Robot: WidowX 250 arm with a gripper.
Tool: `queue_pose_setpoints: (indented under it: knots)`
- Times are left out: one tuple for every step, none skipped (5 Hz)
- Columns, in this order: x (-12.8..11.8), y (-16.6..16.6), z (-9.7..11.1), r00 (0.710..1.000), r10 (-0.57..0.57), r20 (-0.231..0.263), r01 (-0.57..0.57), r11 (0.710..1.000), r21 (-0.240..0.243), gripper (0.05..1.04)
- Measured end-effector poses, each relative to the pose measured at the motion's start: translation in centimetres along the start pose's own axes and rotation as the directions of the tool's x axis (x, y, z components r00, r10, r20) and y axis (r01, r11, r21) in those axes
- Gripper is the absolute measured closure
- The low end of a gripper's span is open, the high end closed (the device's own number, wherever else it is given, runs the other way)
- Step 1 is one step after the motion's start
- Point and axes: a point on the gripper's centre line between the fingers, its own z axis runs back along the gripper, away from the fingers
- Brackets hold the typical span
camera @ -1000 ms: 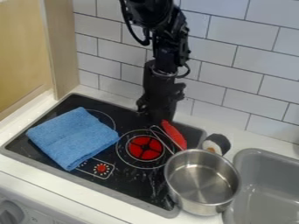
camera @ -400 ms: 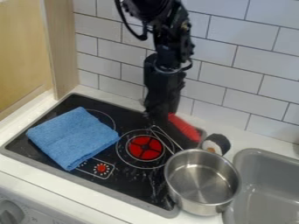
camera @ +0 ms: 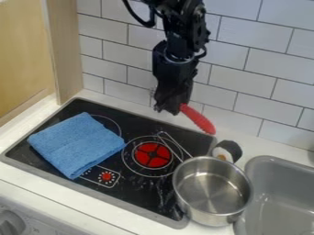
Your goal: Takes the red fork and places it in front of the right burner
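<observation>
If lowered straight down from here, would come down at the rear, behind right burner (camera: 153, 155), the wrong side for the goal. See red fork (camera: 197, 119) held in gripper (camera: 171, 109), up by the back edge of the stove (camera: 138, 121), with tiled wall (camera: 236, 69) behind. Looks pinched near one end, long part slanting out right and down. Can't tell how firmly.

Worry mostly about the off-centre hold: could twist or slip on a fast swing forward, or on first contact with the stove top.

Next, watch for low travel. Could snag the metal wire piece (camera: 175, 146) just right of the burner and drag it along. Could clip the pot (camera: 212, 190) with the free end by going too far right or leaving the angle uncorrected. Same with the small black-and-white toy (camera: 227, 150) behind the pot: could get knocked over by the overhang.

For placement, aim between dial (camera: 107, 176) and pot. Too short, would rest on the burner. Too far left, would foul the dial or the blue cloth (camera: 78, 144). Too far forward, could end up partly on the table (camera: 67, 202). Released high, could bounce or roll; released at this slant, could turn on landing.

Would keep height, swing forward, level out, set down slowly, then let go.
</observation>
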Motion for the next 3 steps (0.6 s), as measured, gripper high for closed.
queue_pose_setpoints:
  knots:
    - [0.0,0.5,1.5,1.0,0.019,0.002,-0.018,0.999,-0.026,0.81]
    - [0.1,2.0,3.3,1.0,0.03,0.003,-0.03,0.999,-0.044,0.81]
    - [-0.2,3.9,4.6,1.0,0.012,-0.006,-0.012,0.998,-0.061,0.81]
